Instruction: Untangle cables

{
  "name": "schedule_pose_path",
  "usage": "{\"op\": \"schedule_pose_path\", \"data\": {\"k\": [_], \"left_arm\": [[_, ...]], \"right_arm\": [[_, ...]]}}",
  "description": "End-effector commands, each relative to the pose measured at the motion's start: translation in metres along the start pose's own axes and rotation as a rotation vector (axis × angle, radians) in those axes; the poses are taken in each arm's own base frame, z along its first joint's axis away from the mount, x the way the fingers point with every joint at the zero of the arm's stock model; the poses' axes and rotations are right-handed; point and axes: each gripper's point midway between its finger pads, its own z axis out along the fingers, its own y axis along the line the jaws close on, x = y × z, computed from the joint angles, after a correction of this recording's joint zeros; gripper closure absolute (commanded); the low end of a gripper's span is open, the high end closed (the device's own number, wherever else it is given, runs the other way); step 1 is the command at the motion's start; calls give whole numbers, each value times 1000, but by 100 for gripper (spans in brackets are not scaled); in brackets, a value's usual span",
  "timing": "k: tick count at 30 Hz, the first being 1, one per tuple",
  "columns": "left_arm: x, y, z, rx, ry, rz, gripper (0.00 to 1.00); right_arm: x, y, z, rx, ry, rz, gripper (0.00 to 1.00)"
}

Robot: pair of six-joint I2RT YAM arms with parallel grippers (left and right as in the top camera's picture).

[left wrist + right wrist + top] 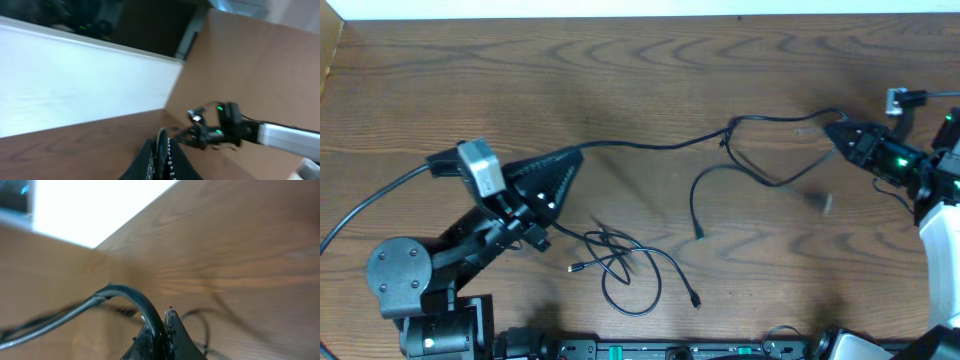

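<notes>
Two thin black cables, one held in each of my shut grippers, meet and catch on each other above the wooden table. Near the right end, a slack loop and a loose tail with a plug hang from the caught cables. More cables lie in a small knot at the front centre, with plug ends sticking out. The left wrist view has the cord pinched between the jaws of the left gripper. In the right wrist view the cord arches out of the right gripper.
The left arm's base and its thick wire fill the front left corner. My right arm stands at the right edge. A small blurred grey piece shows below the right gripper. A white border lines the far edge.
</notes>
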Motion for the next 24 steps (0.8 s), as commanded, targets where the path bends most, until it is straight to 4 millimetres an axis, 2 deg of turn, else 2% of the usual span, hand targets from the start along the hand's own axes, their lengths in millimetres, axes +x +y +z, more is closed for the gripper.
{"op": "schedule_pose_path", "data": {"k": [1, 6, 14, 17, 19, 21, 24], "left_arm": [[-17, 11, -9, -77, -56, 26, 93], [-35, 45, -28, -244, -138, 21, 92], [-60, 104, -76, -579, -285, 22, 93], [-60, 121, -92, -662, -302, -3, 93], [-56, 132, -99, -703, -296, -40, 92], [-50, 139, -101, -718, -283, -76, 92], [-41, 141, -93, -666, -234, -115, 93]], "right_arm": [[-17, -50, -15, 200, -75, 13, 99], [-23, -105, -38, 398, -128, 107, 99], [-20, -148, -57, 473, -148, 221, 99], [-19, -152, -59, 466, -152, 248, 99], [-19, -147, -56, 424, -145, 251, 99], [-19, -141, -53, 383, -137, 249, 99], [-17, -125, -44, 303, -110, 213, 99]]}}
